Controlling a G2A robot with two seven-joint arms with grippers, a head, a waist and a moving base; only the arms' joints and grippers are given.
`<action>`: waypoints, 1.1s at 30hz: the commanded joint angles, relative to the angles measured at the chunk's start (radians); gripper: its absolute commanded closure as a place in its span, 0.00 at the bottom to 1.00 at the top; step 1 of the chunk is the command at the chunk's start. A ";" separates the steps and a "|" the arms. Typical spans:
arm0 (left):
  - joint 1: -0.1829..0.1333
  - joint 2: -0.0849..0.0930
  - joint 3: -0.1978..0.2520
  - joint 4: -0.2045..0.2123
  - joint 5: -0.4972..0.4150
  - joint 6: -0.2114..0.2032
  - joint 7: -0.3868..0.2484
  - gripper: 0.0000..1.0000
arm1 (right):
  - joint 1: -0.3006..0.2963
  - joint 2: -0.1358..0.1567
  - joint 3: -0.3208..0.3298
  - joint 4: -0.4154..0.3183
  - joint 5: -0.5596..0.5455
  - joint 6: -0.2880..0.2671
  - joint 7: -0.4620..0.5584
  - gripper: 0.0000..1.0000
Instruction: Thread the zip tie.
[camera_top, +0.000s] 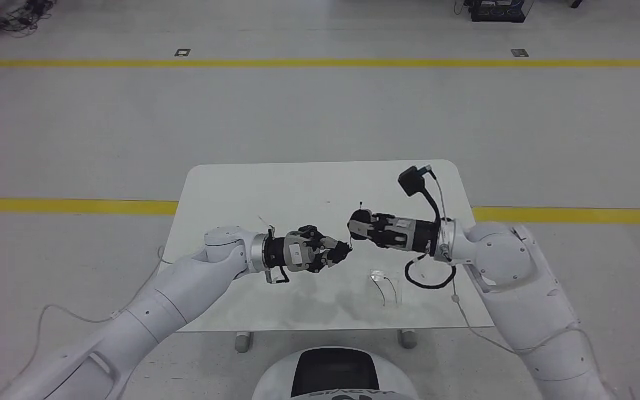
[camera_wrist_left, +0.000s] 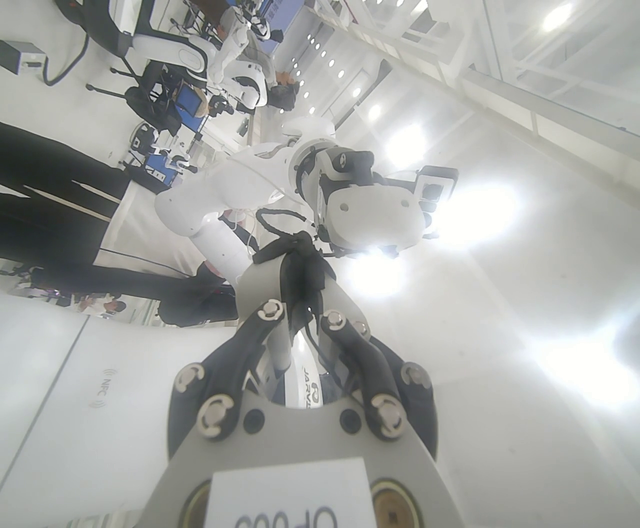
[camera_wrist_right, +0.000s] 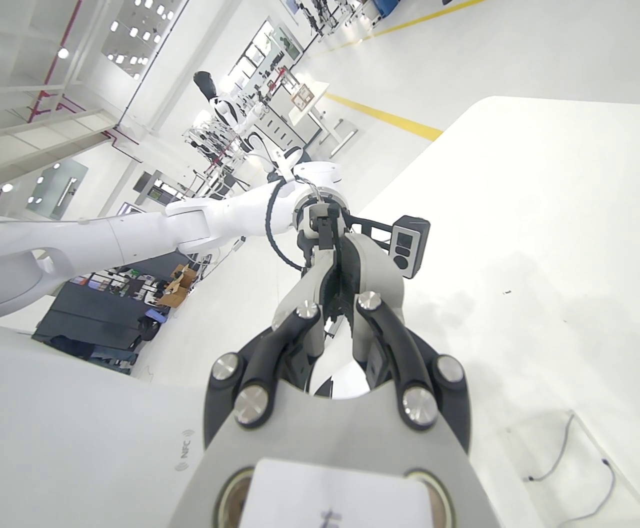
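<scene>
Both arms meet above the middle of the white table (camera_top: 250, 190). My left gripper (camera_top: 341, 250) comes in from the lower left and is shut. A thin black strip, which looks like the zip tie (camera_wrist_left: 280, 250), sticks out sideways from its tips (camera_wrist_left: 296, 260). My right gripper (camera_top: 354, 222) faces it from the right, a short way off and slightly farther back. Its black ribbed pads (camera_wrist_right: 345, 280) are pressed together, and I cannot make out anything between them. Just beyond its tips (camera_wrist_right: 339, 250) are the left gripper's fingertips.
A clear, flat bag or tray with two thin curved strips (camera_top: 383, 285) lies on the table near the front edge, below the right gripper. A thin grey wire (camera_wrist_right: 570, 450) lies on the tabletop near the right arm. A small dark speck (camera_top: 322, 203) sits behind the grippers. Grey floor with yellow lines surrounds the table.
</scene>
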 joint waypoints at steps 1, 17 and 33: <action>0.000 0.000 0.000 0.000 0.000 0.000 0.000 1.00 | 0.000 0.001 -0.001 -0.002 0.000 0.000 -0.004 1.00; 0.000 0.000 0.000 0.000 0.000 0.000 0.000 1.00 | 0.012 0.012 -0.024 0.013 0.000 0.000 -0.019 1.00; 0.000 0.000 0.000 0.000 0.000 0.000 0.000 1.00 | 0.010 0.025 -0.030 0.012 0.010 0.000 -0.016 1.00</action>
